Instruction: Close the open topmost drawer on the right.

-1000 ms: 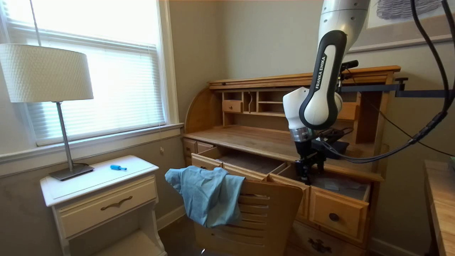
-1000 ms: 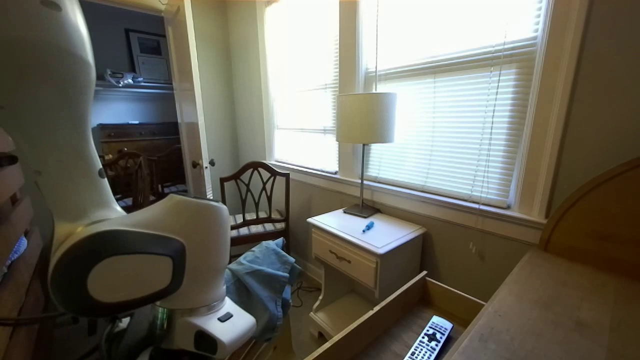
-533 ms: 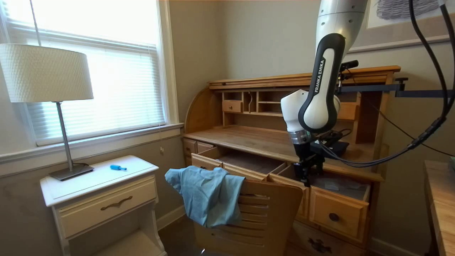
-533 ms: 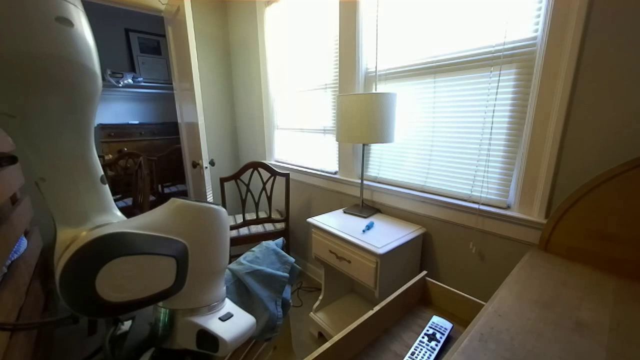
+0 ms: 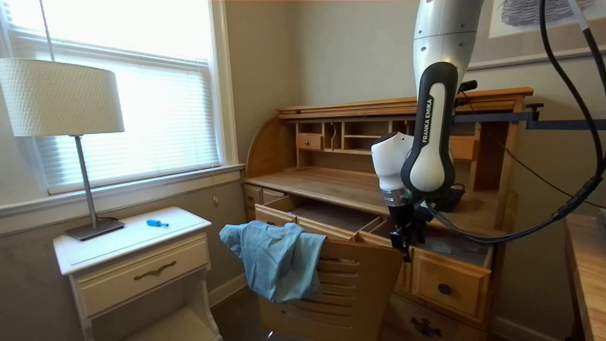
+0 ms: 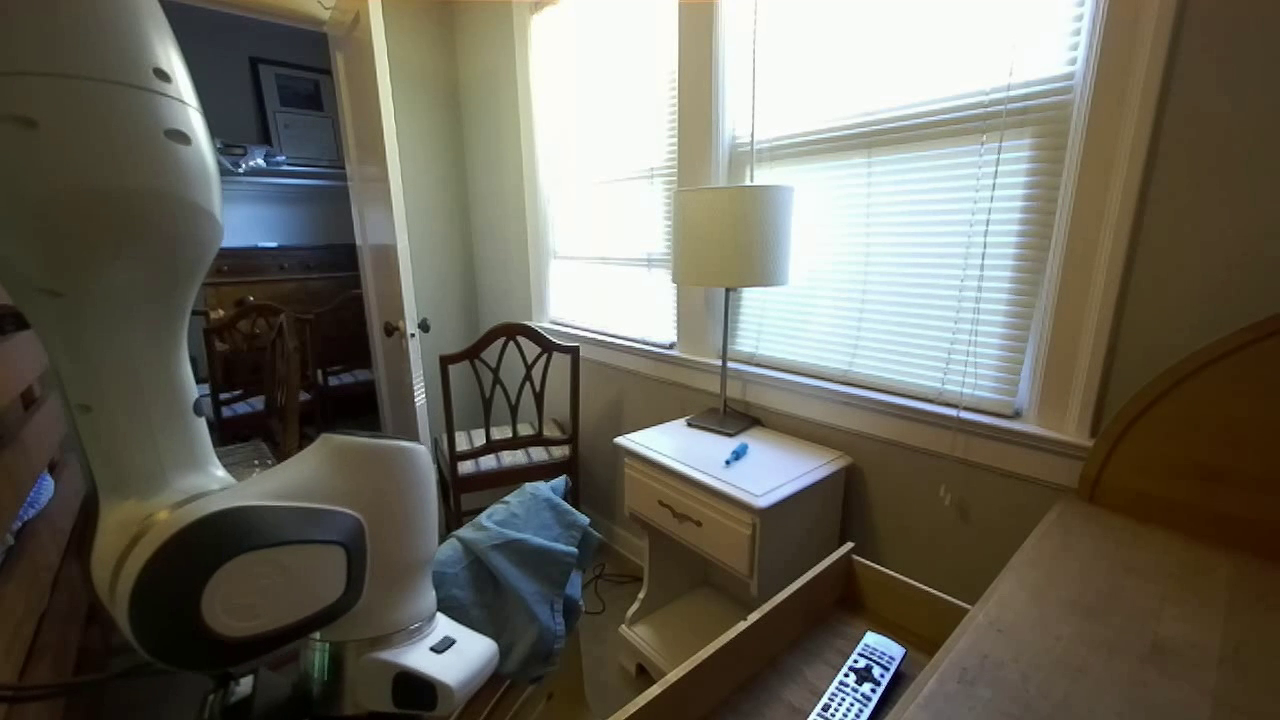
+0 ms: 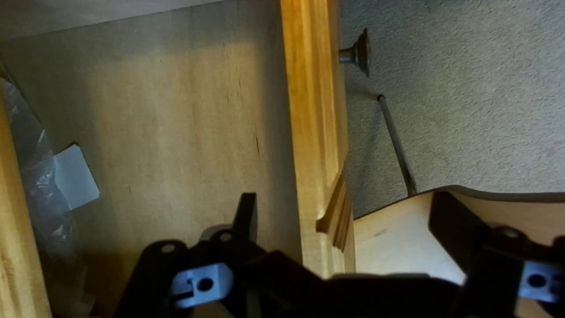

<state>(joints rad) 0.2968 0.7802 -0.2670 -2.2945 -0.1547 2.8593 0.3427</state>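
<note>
One pincer (image 7: 344,207), spread wide across the drawer front (image 7: 314,123), contact unclear, base cut off

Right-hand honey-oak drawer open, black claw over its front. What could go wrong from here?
1. The black claw has its inner finger over the inside of the boxy honey-oak drawer; closing now might jam that finger against the oak drawer front.
2. Its outer finger shows over the curved pale-wood chair back; backing out could knock it.
3. Crinkled clear plastic near the desktop edge might snag.
</note>
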